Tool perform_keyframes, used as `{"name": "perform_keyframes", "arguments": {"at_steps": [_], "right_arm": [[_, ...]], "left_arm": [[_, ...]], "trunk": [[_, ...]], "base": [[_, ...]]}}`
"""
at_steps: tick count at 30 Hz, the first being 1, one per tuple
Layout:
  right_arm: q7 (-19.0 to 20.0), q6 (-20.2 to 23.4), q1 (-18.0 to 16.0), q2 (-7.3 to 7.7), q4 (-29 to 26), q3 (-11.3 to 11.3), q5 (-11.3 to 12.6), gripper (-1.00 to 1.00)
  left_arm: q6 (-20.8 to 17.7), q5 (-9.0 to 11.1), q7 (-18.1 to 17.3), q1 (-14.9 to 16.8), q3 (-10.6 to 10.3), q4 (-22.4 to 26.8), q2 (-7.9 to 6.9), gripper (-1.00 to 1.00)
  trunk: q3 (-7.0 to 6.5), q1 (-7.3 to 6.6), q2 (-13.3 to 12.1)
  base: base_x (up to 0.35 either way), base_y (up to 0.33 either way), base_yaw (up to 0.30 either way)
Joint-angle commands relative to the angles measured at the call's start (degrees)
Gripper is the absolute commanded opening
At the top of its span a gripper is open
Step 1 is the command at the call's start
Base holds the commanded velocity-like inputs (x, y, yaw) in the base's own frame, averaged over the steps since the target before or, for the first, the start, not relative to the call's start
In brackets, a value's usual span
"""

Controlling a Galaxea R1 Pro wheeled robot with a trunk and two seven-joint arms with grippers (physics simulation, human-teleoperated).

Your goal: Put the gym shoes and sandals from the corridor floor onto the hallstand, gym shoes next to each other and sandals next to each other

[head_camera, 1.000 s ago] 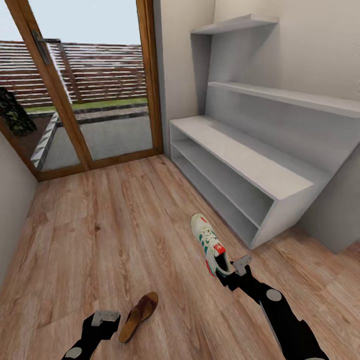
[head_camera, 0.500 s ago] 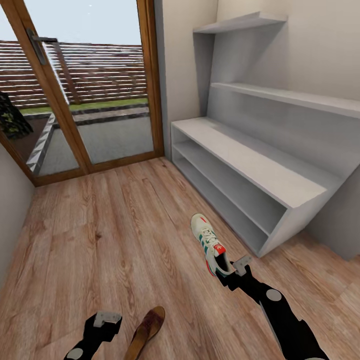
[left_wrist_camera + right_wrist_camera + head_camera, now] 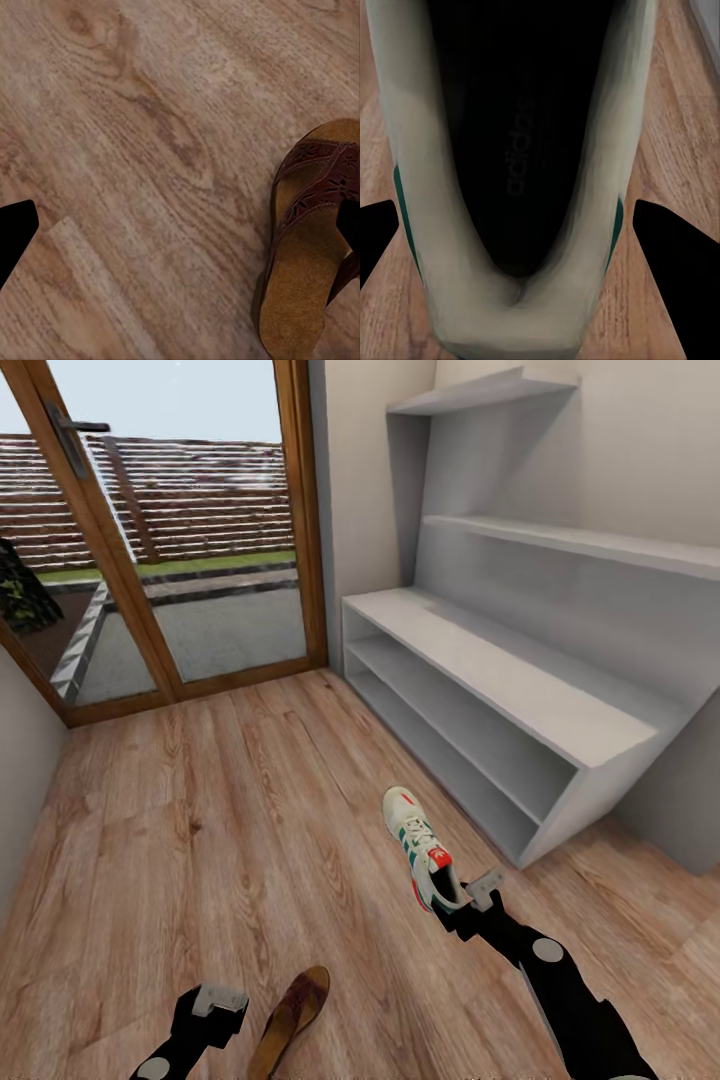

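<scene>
1 shoe (image 3: 420,848) hangs heel-first in the closed right gripper (image 3: 466,901), toe pointing away, rack (image 3: 520,705) ahead-right; left gripper (image 3: 215,1000), spread empty, sits beside the sandal (image 3: 290,1015).

Gym shoe (image 3: 421,847) clamped at the heel in the right gripper (image 3: 470,898), above the corridor floor (image 3: 200,810). Hallstand (image 3: 520,710) ahead and right of it. Sandal (image 3: 290,1015) just beside the left gripper (image 3: 212,1005), on its inner side.
</scene>
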State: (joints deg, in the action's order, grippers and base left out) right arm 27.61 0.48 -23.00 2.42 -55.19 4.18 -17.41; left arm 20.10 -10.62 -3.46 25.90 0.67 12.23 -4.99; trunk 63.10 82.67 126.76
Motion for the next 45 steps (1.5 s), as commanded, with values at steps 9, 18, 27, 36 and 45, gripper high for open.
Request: {"name": "perform_keyframes", "arguments": {"at_steps": [9, 18, 27, 36, 45], "right_arm": [[0.34, 0.04, -0.03, 0.01, -0.09, 0.21, -0.34, -1.00], [0.34, 0.04, -0.03, 0.00, -0.09, 0.21, -0.34, -1.00], [0.34, 0.04, -0.03, 0.01, -0.09, 0.21, -0.34, -1.00], [0.34, 0.04, -0.03, 0.04, -0.09, 0.21, -0.34, -1.00], [0.34, 0.04, -0.03, 0.04, -0.09, 0.21, -0.34, -1.00]], "left_arm": [[0.20, -0.19, -0.26, 0.03, 0.12, -0.06, -0.21, 1.00], [0.20, 0.02, -4.07, 0.10, 0.61, -0.10, -0.58, 1.00], [0.20, 0.07, -5.47, 0.18, 0.81, -0.10, -0.71, 1.00], [0.20, 0.07, -5.59, 0.19, 0.83, -0.10, -0.64, 1.00], [0.20, 0.07, -5.60, 0.20, 0.78, -0.10, -0.64, 1.00]], "trunk": [[2.46, 1.97, 3.64], [4.90, 3.95, 7.25], [7.33, 5.92, 10.86], [9.77, 7.90, 14.47], [12.31, 9.10, 16.53]], "base": [[0.000, 0.000, 0.000], [0.000, 0.000, 0.000], [0.000, 0.000, 0.000], [0.000, 0.000, -0.026], [0.000, 0.000, -0.155]]}}
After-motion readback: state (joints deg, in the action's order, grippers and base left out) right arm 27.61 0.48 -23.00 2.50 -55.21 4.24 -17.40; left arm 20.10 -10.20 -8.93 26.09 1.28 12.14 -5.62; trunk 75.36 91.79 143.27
